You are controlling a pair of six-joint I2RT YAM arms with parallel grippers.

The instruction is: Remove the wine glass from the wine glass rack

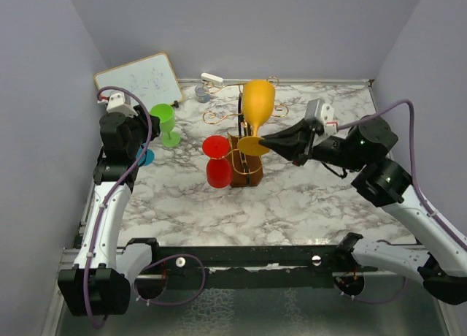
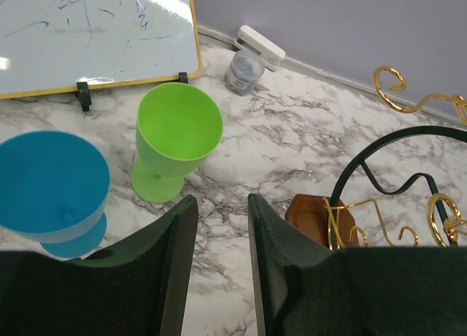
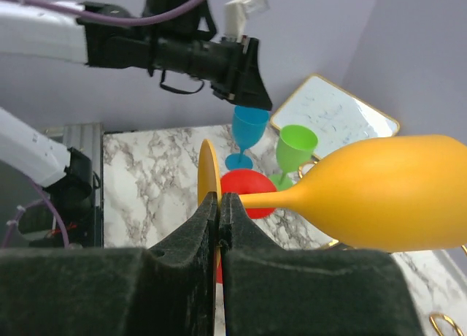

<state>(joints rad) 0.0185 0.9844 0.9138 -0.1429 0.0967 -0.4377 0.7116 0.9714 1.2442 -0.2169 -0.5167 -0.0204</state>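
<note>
The yellow wine glass (image 1: pixel 257 102) lies tilted in the air over the wine glass rack (image 1: pixel 246 169), bowl towards the back wall. My right gripper (image 1: pixel 265 141) is shut on the edge of its round foot (image 3: pixel 206 177), and its stem and bowl (image 3: pixel 387 193) stretch off towards the back wall. The rack's brown block (image 2: pixel 310 215) and gold wire arms (image 2: pixel 343 226) stand mid-table. A red glass (image 1: pixel 217 161) sits against the rack's left side. My left gripper (image 2: pixel 219 208) hangs open at the left with nothing between its fingers.
A green glass (image 2: pixel 177 131) and a blue glass (image 2: pixel 51 179) stand at the left near my left gripper. A whiteboard (image 1: pixel 137 79) leans at the back left. A small jar (image 2: pixel 244 71) and a white block (image 2: pixel 259 45) lie by the back wall.
</note>
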